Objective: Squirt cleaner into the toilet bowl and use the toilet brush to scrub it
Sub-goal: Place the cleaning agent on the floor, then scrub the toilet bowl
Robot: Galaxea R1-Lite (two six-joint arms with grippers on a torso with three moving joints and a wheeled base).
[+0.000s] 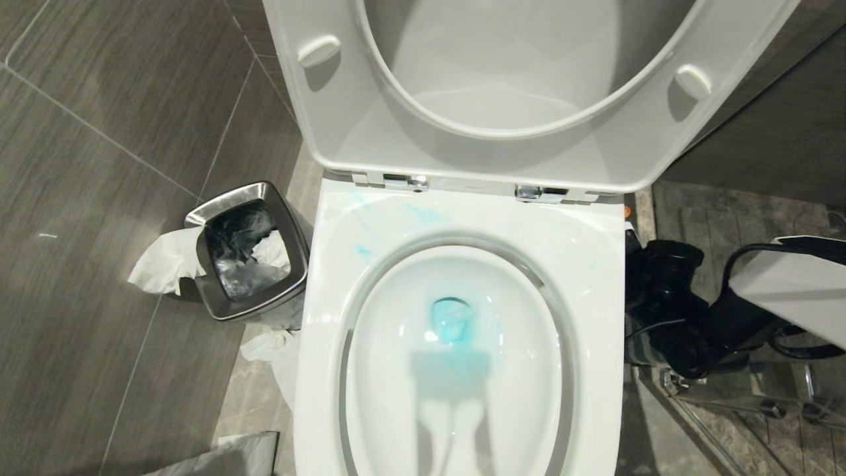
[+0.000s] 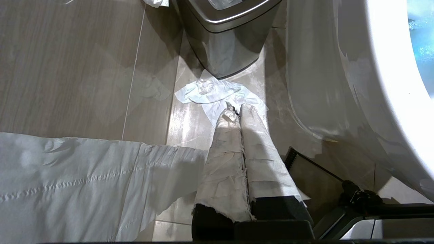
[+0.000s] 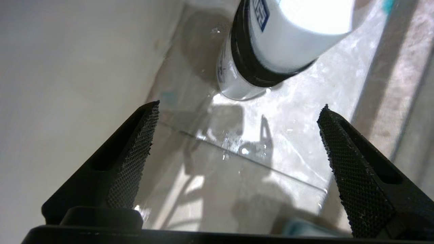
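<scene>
cleaner bottle (image 3: 271,51) stands on the wet floor right of the toilet bowl (image 1: 456,344), beyond the right gripper (image 3: 237,142), whose fingers gape wide, empty. light, smooth plastic, likely slippery; best clasped mid-body. left gripper (image 2: 237,110) pinched shut.

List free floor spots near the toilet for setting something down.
Tiled wall, no free floor, left of the steel bin. Crowded between bin and toilet bowl: crumpled tissues. Right of the toilet: cleaner bottle with the open right hand near it, bare wet tile between.
</scene>
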